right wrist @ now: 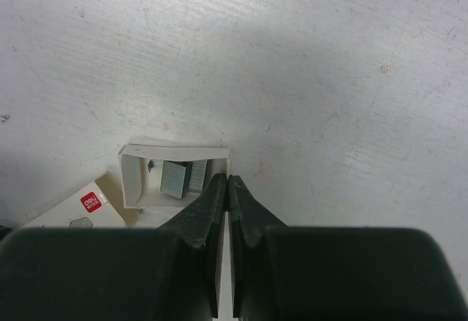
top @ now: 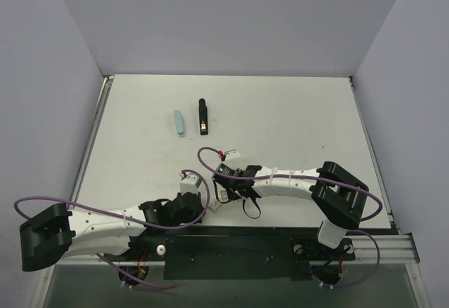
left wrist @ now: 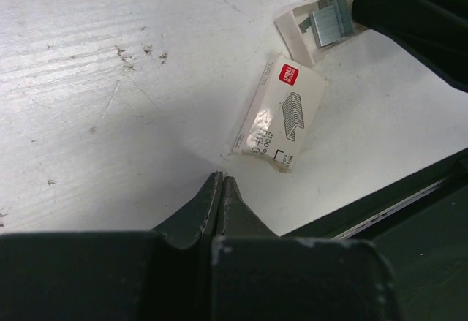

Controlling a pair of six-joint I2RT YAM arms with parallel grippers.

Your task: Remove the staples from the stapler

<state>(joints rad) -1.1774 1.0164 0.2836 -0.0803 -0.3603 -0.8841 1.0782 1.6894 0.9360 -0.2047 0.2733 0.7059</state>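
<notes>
Top view: the stapler [top: 203, 116] is seen lying on the table [top: 295, 118], untouched, with a blue bar [top: 180, 123] just beside it on its left. Its long axis is set running away from the arm bases, and a light metal and orange bit is shown at its nearer end. Both pincers are found nearer the bases than the stapler and well apart from it. The left pincer [top: 193, 185] is placed slightly to the stapler's left, the right pincer [top: 224, 168] slightly to its right. The right one is judged a little nearer. Staying at the card sleeve and tray near the bases is what the coming move is judged to call for, not a reach to the stapler.

Left wrist view: the left pincer's jaws are pressed together and nothing is held. A flat card sleeve [left wrist: 278, 112] with a red label is seen just past the tips, and beyond it an open tray [left wrist: 307, 28] holding staples [left wrist: 330, 25]. The stapler is not shown here.

Right wrist view: the right pincer is closed on the tray's end wall, held between its tips. The stapler is out of this view too.
</notes>
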